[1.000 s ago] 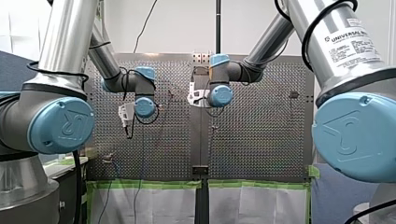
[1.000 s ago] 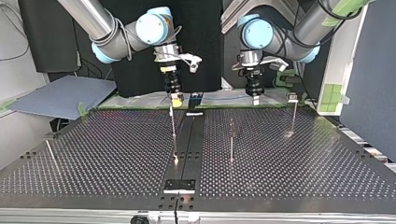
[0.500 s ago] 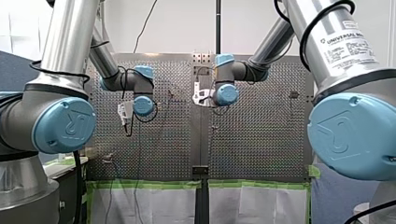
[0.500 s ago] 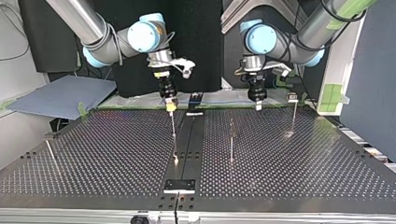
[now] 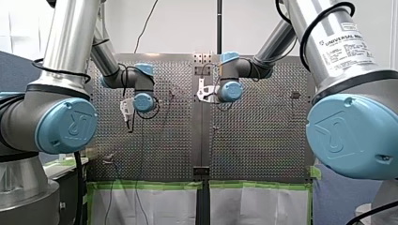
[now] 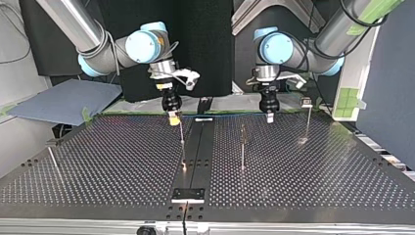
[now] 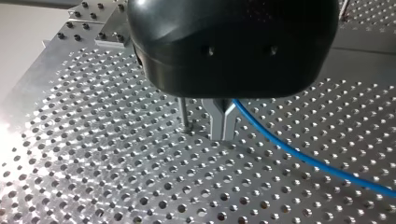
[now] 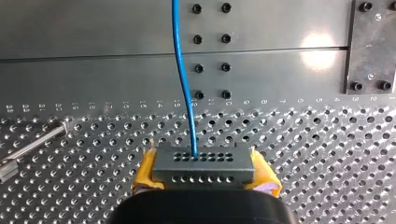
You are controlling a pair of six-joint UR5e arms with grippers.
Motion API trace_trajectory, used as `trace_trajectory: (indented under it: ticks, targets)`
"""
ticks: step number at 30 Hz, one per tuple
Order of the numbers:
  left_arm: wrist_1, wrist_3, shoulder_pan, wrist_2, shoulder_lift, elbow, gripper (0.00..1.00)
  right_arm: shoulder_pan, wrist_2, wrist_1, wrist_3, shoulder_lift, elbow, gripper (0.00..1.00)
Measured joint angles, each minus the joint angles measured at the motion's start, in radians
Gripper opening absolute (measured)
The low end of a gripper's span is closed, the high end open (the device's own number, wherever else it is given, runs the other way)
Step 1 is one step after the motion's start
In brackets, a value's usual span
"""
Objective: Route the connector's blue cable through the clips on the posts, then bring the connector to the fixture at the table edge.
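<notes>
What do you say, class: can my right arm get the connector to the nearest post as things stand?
Probably yes. My right pincer, shut on the connector, hangs beside the post with nothing between them. The blue cable runs past my left pincer, which might limit slack.

place: robotics lab | signs: my left arm [image 5: 70, 47] and my right arm [image 5: 328, 42], both industrial, at an upright perforated metal board [image 6: 318, 166] | thin posts [image 6: 242, 147] set in its holes | green tape [image 5: 141, 185] along its edge | black backdrop [image 6: 205, 44] | loose cable [image 5: 145, 28] on the wall
</notes>
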Motion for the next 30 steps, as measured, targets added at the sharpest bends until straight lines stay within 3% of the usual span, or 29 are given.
trace_trajectory:
  ticks: [17,30]
  targets:
    - [-0.057,0.001,0.013,0.031,-0.001,0.086,0.00,-0.034,-0.044,-0.012,0.001,0.001,-0.011,0.00]
    - [-0.060,0.002,0.031,0.055,-0.002,0.107,0.00,-0.056,-0.067,-0.023,0.005,0.003,-0.012,0.00]
